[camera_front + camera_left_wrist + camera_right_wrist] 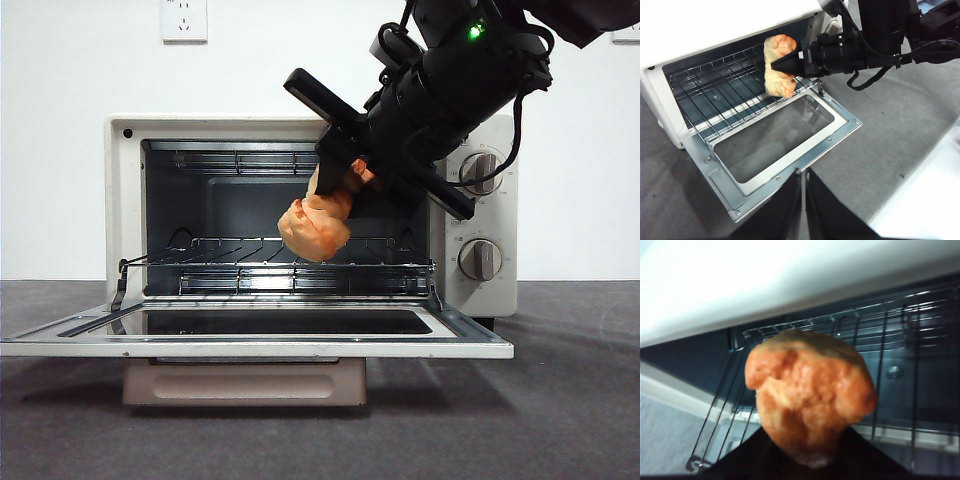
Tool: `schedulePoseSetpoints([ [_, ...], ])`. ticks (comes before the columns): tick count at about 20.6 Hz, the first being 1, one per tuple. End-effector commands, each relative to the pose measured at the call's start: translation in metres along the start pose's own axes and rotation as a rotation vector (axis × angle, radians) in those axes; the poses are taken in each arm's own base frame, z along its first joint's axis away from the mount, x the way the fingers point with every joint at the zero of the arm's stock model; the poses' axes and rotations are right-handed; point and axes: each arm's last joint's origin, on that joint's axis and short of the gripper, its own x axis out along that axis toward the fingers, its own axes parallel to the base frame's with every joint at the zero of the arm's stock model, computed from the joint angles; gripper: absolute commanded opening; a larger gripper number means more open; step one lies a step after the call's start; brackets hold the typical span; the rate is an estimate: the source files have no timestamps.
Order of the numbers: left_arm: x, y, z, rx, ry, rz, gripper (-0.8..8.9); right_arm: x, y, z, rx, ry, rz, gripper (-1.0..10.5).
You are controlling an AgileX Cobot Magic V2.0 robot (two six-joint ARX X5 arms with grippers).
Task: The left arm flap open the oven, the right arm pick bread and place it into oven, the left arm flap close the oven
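The cream-white oven [125, 200] stands with its glass door [250, 345] flapped down flat toward the front. My right gripper [340, 190] comes in from the upper right, shut on the golden-brown bread [312, 228]. The bread hangs at the oven's mouth, just above the front of the wire rack [250, 262], and I cannot tell whether it touches it. The right wrist view is filled by the bread [810, 400], with the rack [890, 340] behind it. My left gripper [803, 172] hovers shut and empty above the table, off the front edge of the door [775, 140].
Two beige knobs [480, 172] [480, 258] sit on the oven's right panel, right behind the right arm. A wall socket [183, 18] is above the oven. Grey cloth covers the table [570, 400]; a white edge [925, 200] borders it.
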Motion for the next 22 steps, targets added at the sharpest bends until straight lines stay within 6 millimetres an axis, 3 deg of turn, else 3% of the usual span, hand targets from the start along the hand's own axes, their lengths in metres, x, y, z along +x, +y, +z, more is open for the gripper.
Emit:
schedulePoseSetpoints([
  [1, -0.001, -0.001, 0.003, 0.005, -0.014, -0.006, 0.19, 0.003, 0.003, 0.002, 0.006, -0.021, -0.006, 1.4],
  [6, -0.001, -0.001, 0.003, 0.005, -0.013, -0.006, 0.19, 0.003, 0.003, 0.002, 0.006, -0.029, -0.005, 4.1],
  [8, -0.001, -0.001, 0.003, 0.004, -0.013, -0.006, 0.19, 0.003, 0.004, 0.004, 0.008, -0.042, 0.008, 4.6],
  [16, -0.001, 0.0, 0.003, 0.001, -0.011, 0.008, 0.19, 0.001, 0.011, 0.002, 0.004, 0.013, 0.105, 4.6],
  [22, 0.009, 0.0, 0.005, -0.004, 0.032, 0.032, 0.15, -0.018, 0.023, 0.006, -0.019, 0.065, 0.137, 4.6],
])
